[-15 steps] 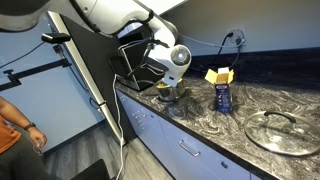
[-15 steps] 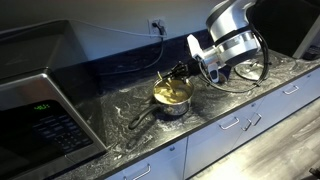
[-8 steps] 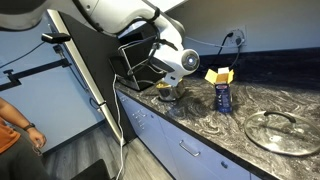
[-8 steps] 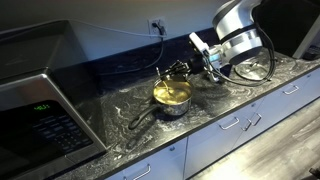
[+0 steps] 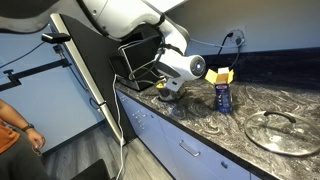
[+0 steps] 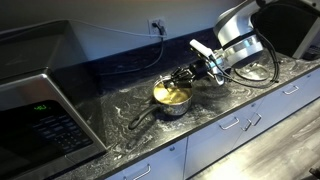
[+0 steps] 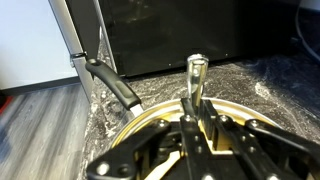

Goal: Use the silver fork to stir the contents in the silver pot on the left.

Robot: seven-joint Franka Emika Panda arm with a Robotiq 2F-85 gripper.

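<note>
Fork (image 7: 196, 75) gripped tight between the jaws, shaft pointing down into the silver pot (image 6: 175, 108) just beneath them.

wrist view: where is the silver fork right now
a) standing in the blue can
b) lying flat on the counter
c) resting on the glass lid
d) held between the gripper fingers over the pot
D: the silver fork stands upright, clamped in the gripper, directly above the rim of the silver pot.
</note>
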